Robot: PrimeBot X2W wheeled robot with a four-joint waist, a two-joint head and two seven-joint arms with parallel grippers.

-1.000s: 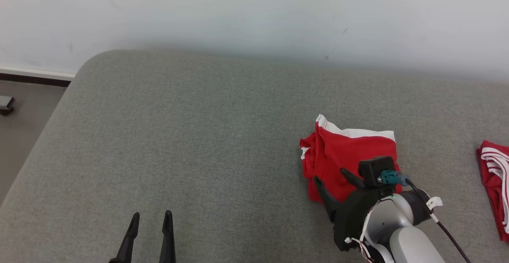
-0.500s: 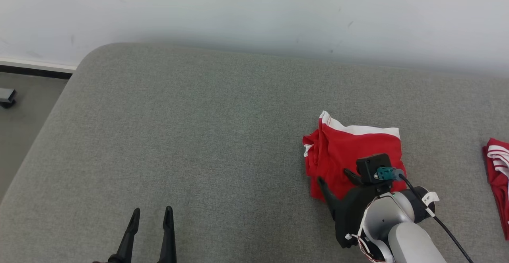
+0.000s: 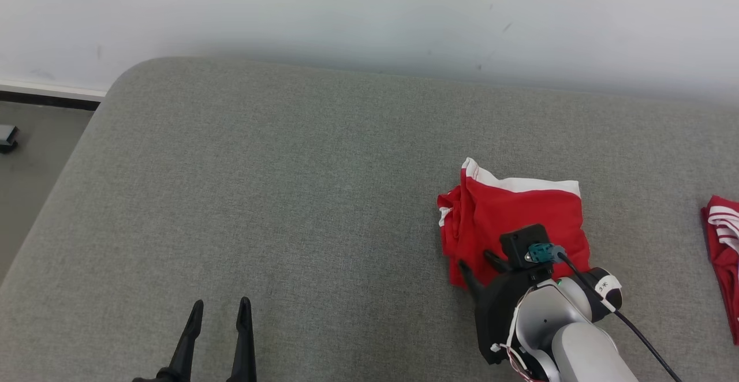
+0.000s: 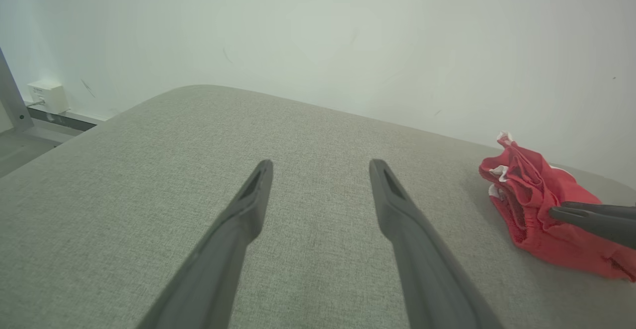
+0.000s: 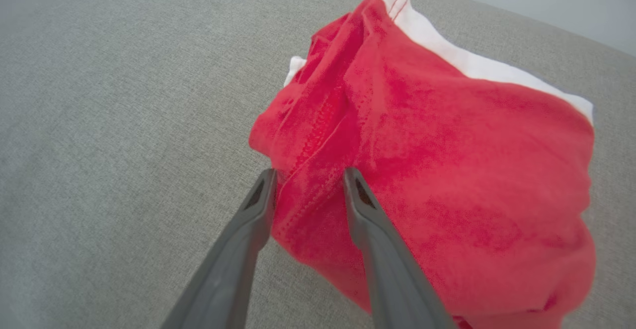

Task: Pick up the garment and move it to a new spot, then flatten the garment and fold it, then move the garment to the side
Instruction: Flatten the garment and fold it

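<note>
- The grey upholstered pad (image 3: 288,197) is the largest thing: coarse woven cloth, flat on top, with a rounded far-left corner. The head view takes in only part of its spread, while the right wrist view shows the weave close up.
- The pale wall (image 3: 369,12) behind it is smooth, with a few small dark marks.
- A strip of grey floor (image 3: 34,157) lies off the pad's left edge in the head view.
- The garment (image 3: 514,214) lies on the right half of the pad, a soft red knit bunched into a rough square with a white band along its far edge. The right wrist view alone shows its stitched seam and the raised fold at its near-left corner.
- A second red piece with white stripes (image 3: 721,243) sits at the head view's right edge, well apart from the garment.
- The right gripper (image 5: 309,172) has its dark tapered fingers part-way apart, one on each side of that raised fold and touching the cloth. Whether they pinch it cannot be told.
- The left gripper (image 4: 320,162) hovers over bare pad with its fingers spread wide and nothing between them.
- A small white wall box (image 4: 47,95) appears in the left wrist view.
</note>
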